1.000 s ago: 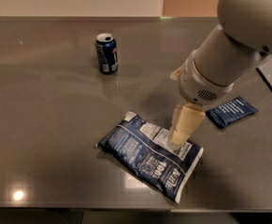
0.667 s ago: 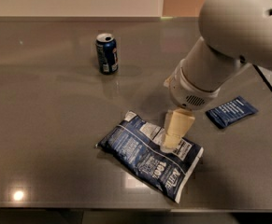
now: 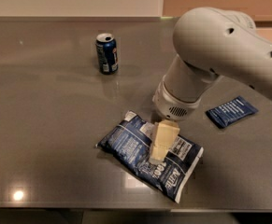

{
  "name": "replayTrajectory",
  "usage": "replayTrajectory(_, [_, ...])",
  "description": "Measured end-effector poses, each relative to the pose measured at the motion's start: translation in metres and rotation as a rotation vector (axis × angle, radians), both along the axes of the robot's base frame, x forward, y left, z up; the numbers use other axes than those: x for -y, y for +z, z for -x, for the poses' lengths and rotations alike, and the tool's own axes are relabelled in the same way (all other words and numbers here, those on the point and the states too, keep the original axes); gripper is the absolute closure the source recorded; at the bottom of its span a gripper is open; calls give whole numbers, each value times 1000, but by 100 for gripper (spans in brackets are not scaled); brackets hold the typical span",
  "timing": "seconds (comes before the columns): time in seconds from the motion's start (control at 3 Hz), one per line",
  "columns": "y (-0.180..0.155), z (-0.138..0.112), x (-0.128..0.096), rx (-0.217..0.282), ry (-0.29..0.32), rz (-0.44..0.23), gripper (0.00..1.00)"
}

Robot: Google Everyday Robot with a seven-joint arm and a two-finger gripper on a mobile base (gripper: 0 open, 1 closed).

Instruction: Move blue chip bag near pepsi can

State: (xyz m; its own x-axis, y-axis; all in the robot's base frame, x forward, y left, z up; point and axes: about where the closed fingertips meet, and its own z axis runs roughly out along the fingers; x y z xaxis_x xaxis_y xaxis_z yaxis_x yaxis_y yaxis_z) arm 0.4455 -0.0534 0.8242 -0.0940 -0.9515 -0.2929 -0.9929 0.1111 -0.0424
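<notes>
One blue chip bag [image 3: 126, 143] was counted, lying flat on the table [image 3: 46, 125]. One pepsi can [image 3: 107, 53] was counted, standing upright toward the far side. One small flat dark-blue packet [image 3: 231, 111] was seen at the right, so two blue pouches were counted in all, one large and one small. Three loose things were counted on the one table top: a bag, a can and a packet. One robot arm [image 3: 219, 45] was seen, and one gripper [image 3: 158, 155] was carried on it, placed directly over the middle of the blue chip bag. One bright spot of reflected light [image 3: 17, 195] was noted near the front left edge.
</notes>
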Motion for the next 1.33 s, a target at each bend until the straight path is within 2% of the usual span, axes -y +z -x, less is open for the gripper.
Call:
replayTrajectory(0.33, [-9, 8, -13, -42, 15, -5, 18])
replayTrajectory(0.67, [-5, 11, -19, -53, 16, -14, 41])
replayTrajectory(1.0, [9, 8, -19, -37, 10, -19, 64])
replayTrajectory(1.33, [33, -17, -8, 22, -19, -1, 87])
